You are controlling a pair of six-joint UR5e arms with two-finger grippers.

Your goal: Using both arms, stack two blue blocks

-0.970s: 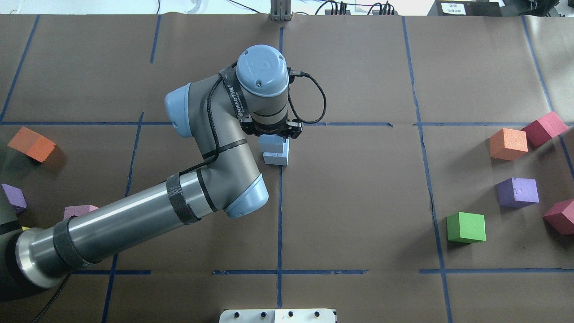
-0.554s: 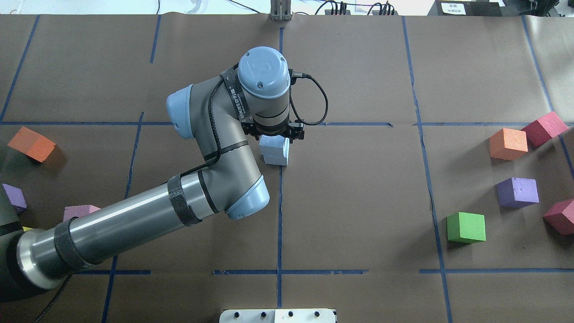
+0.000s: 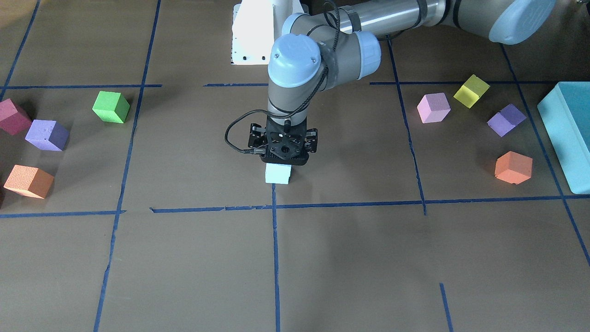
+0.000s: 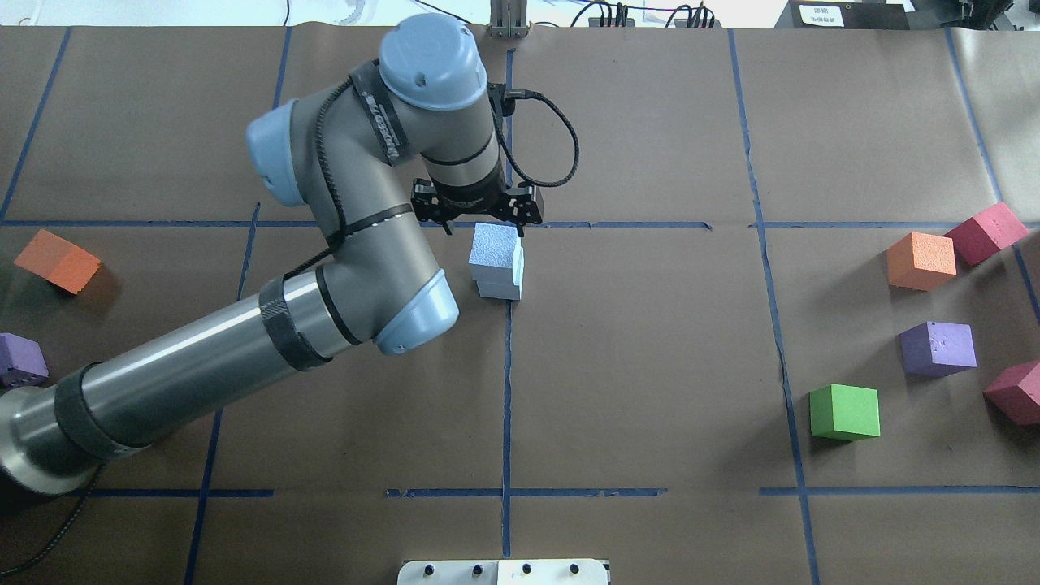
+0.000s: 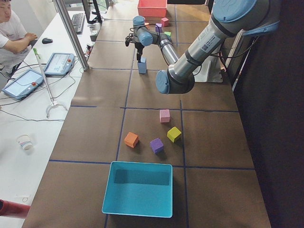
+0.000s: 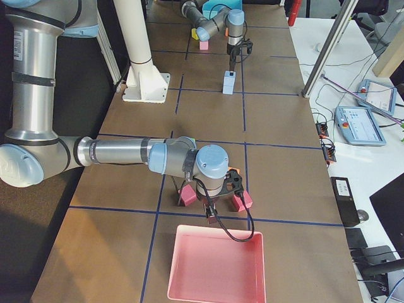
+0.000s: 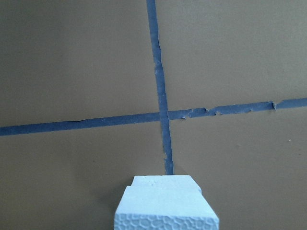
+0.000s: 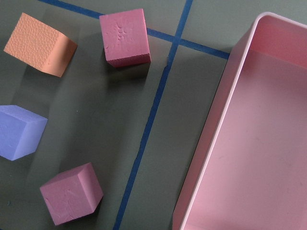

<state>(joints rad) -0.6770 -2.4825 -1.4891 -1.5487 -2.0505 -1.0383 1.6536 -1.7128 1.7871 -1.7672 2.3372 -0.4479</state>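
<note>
Front-facing view, left gripper point(image 3: 282, 157): points straight down, its black body over the blue blocks point(image 3: 278, 175), on the robot's side of the tape cross point(image 3: 274, 207).
Front-facing view, blue blocks: one pale cyan face shows under the gripper body; the seam between the two is hidden.
Overhead view, upper blue block point(image 4: 493, 246): pale, speckled foam cube sitting on the lower blue block point(image 4: 498, 289), slightly offset, so a thin lip of the lower one shows.
Overhead view, stack place: on the brown surface point(image 4: 650, 366), just on the robot's side of the tape cross, overlapping the tape line that runs from the cross toward the robot.
Overhead view, left gripper: released, jaws spread wider than a cube, raised over the tape cross and clear of the stack.
Left-end view, stack: a small two-cube column, far down the surface, with the left gripper above it.
Right-end view, right gripper point(image 6: 210, 211): well apart from the tape cross, high over reddish cubes point(image 6: 243, 201) beside the pink tray point(image 6: 214, 265); whether it is spread or clenched I cannot tell.
Left wrist view, upper blue block: whitish blue with honeycomb foam grain, at the bottom edge, just short of the tape cross.
Right wrist view, pink tray: fills the right side, with reddish, orange and purple cubes beside it.
</note>
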